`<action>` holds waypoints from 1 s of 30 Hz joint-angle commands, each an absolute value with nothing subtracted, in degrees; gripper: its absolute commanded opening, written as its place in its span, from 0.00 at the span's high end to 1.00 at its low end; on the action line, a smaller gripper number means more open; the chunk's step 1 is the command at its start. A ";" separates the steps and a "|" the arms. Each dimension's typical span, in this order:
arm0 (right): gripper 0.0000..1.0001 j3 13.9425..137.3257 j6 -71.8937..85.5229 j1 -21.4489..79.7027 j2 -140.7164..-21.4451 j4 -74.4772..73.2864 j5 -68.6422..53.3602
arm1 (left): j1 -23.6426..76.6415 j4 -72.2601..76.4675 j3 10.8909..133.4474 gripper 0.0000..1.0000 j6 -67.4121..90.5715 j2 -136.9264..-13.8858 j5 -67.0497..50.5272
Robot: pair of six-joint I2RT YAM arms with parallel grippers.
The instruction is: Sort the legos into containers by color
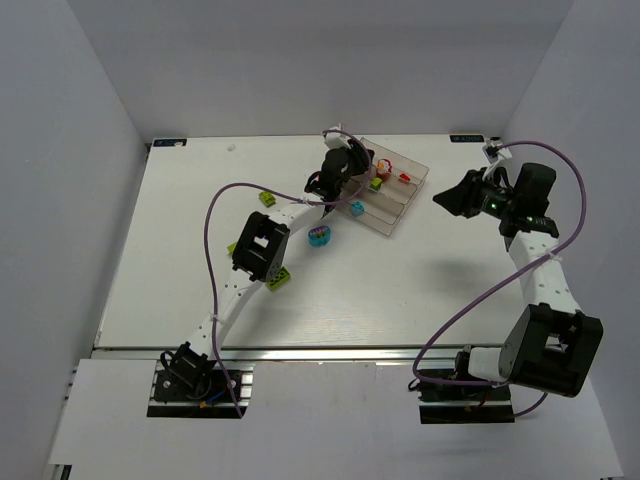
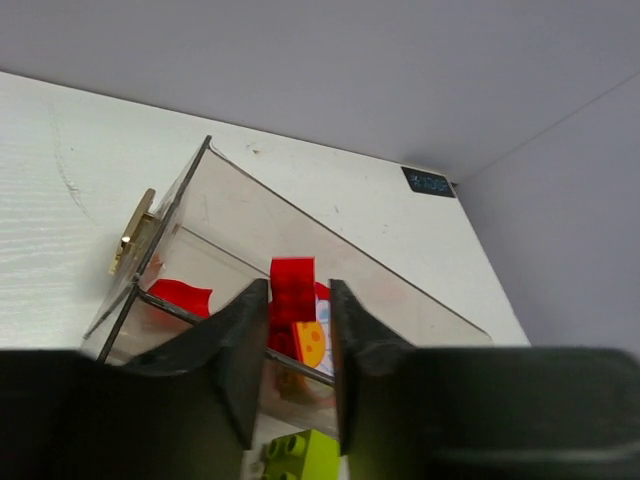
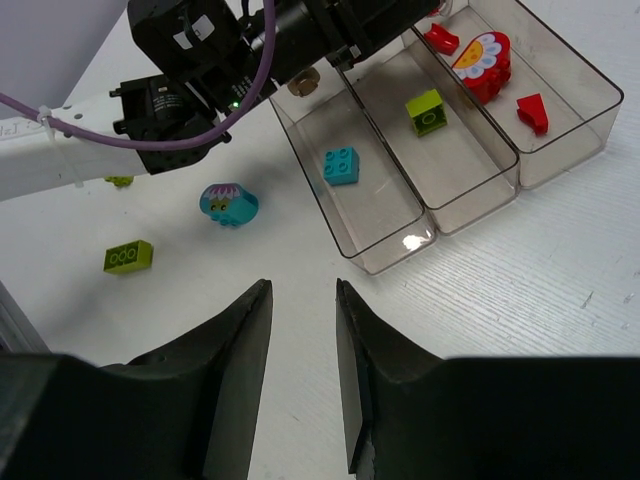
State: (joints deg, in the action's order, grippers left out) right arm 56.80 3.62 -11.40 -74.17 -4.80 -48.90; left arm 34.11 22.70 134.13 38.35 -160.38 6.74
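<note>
The clear tray (image 1: 420, 172) stands at the back centre, also in the right wrist view (image 3: 390, 250). Its far compartment holds red pieces, one with a flower face (image 3: 482, 62). The middle one holds a lime brick (image 3: 427, 112), the near one a cyan brick (image 3: 341, 165). My left gripper (image 1: 352, 165) hangs over the far compartment's left end. In the left wrist view (image 2: 299, 285) a red brick (image 2: 293, 285) shows between the parted fingertips, with a gap to the right finger. My right gripper (image 1: 443, 198) (image 3: 303, 285) is open and empty, right of the tray.
A cyan and magenta piece (image 1: 319, 237) (image 3: 228, 203) lies on the table in front of the tray. Lime bricks lie loose near the left arm (image 1: 267, 198) (image 1: 281, 279) (image 3: 128, 257). White walls enclose the table.
</note>
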 commanded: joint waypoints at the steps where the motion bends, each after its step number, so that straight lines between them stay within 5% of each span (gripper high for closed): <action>1: 0.62 56.78 4.22 -11.87 -72.51 -2.29 -50.62 | 34.28 21.45 136.32 0.56 37.79 -159.26 7.73; 4: 0.62 56.69 4.31 -12.04 -72.42 -2.11 -50.89 | 34.28 20.66 136.32 0.33 37.62 -159.00 7.91; 9: 0.62 56.60 4.66 -12.48 -72.42 -2.02 -51.24 | 34.28 21.18 136.41 0.30 37.44 -158.82 7.38; 13: 0.62 56.16 4.48 -12.74 -72.25 -1.41 -52.38 | 34.28 24.25 136.41 0.43 37.53 -156.54 5.80; 17: 0.59 54.32 0.90 -12.48 -72.25 1.58 -60.08 | 34.28 26.63 135.53 0.92 36.39 -149.45 1.34; 20: 0.58 51.78 -7.26 -12.04 -72.42 3.33 -69.30 | 34.28 28.56 129.14 1.00 34.98 -139.63 -5.24; 23: 0.51 48.70 -25.15 -9.77 -72.16 -4.26 -79.50 | 33.66 29.54 113.34 1.00 36.47 -128.62 -8.43; 26: 0.35 50.17 -74.39 -5.03 -74.26 -35.51 -79.56 | 31.82 27.09 94.53 1.00 36.74 -112.89 -9.40; 27: 0.35 51.32 -91.24 -3.62 -75.57 -46.38 -77.71 | 31.82 21.24 91.00 0.94 35.35 -105.54 -8.53; 29: 0.35 56.13 -100.59 2.33 -81.36 -54.10 -72.80 | 29.81 12.53 83.98 0.80 31.06 -99.26 -7.48; 30: 0.37 57.99 -103.33 3.50 -83.21 -58.32 -71.12 | 29.27 2.13 82.37 0.56 29.55 -96.44 -5.21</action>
